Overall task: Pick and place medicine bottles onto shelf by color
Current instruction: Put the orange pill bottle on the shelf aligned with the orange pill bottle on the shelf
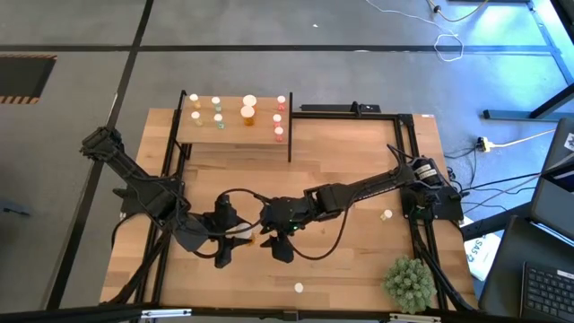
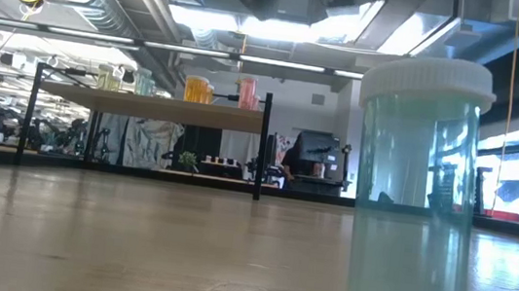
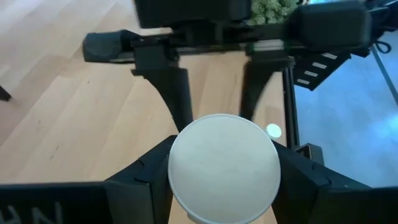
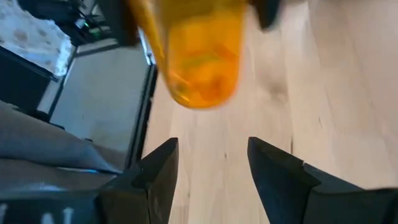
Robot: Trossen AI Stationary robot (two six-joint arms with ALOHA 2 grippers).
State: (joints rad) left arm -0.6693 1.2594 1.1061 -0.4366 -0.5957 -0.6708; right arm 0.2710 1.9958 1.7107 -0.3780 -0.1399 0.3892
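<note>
In the lower middle of the top-down picture, the two dark arms meet over the big wooden bench (image 1: 359,260). The left end effector (image 3: 224,180) is pinching a small see-through orange bottle with a round white cap (image 3: 224,168) by its capped end. The right end effector (image 4: 211,168) sits just beside it with its fingers spread and nothing between them, and the orange bottle's bottom (image 4: 202,62) hangs right in front of it. It looks like a hand-over. To do it well, the right fingers should back away while the left keeps hold of the bottle. The little light wooden shelf with thin black posts (image 1: 235,136) waits in the upper middle, with other orange bottles (image 1: 248,111) already on it.
</note>
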